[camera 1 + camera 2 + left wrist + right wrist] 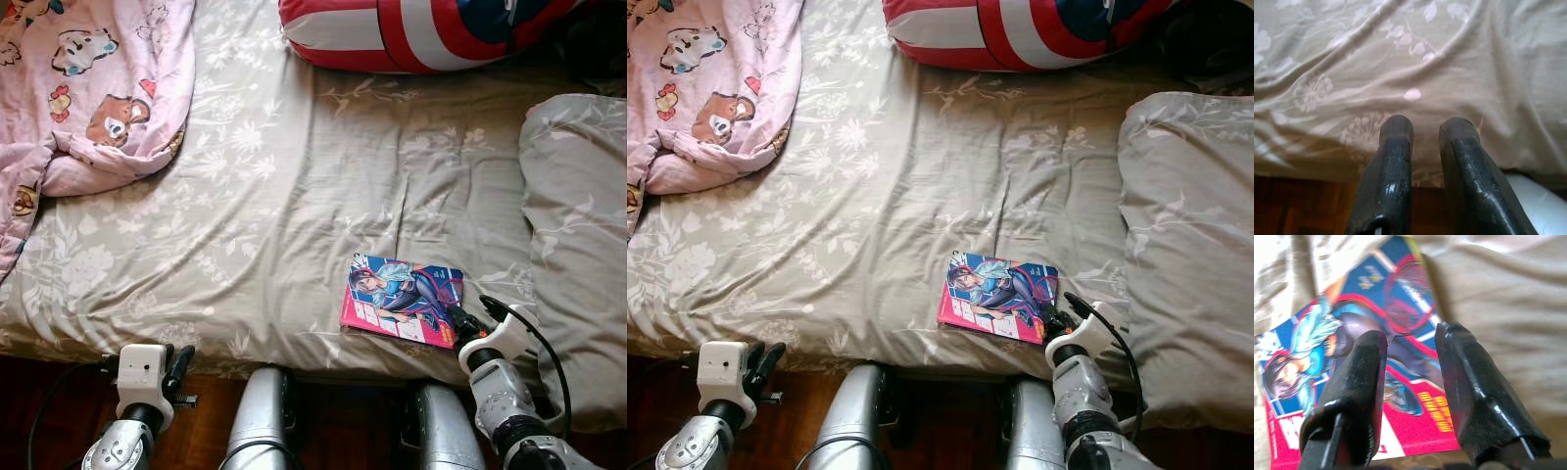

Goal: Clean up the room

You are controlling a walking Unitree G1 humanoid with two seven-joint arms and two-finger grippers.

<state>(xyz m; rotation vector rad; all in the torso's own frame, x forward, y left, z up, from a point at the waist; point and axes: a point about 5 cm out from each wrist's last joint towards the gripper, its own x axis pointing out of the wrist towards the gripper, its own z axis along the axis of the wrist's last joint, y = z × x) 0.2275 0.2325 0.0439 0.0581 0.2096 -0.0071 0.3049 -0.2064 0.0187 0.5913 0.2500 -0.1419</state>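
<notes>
A comic book (400, 298) with a pink and blue cover lies flat on the grey flowered bed sheet (274, 186), near the bed's front edge. My right gripper (475, 315) is at the book's right corner. In the right wrist view the right gripper (1410, 340) hangs just over the cover (1312, 347), open, with a narrow gap between its black fingers and nothing held. My left gripper (181, 364) is raised at the bed's front edge, far left of the book. Its fingers (1396, 147) point at bare sheet, slightly apart.
A pink blanket (88, 88) with cartoon animals is bunched at the back left. A red, white and blue cushion (421, 29) lies at the back. A grey pillow (578, 235) fills the right side. Dark wooden floor (49, 401) runs below the bed edge.
</notes>
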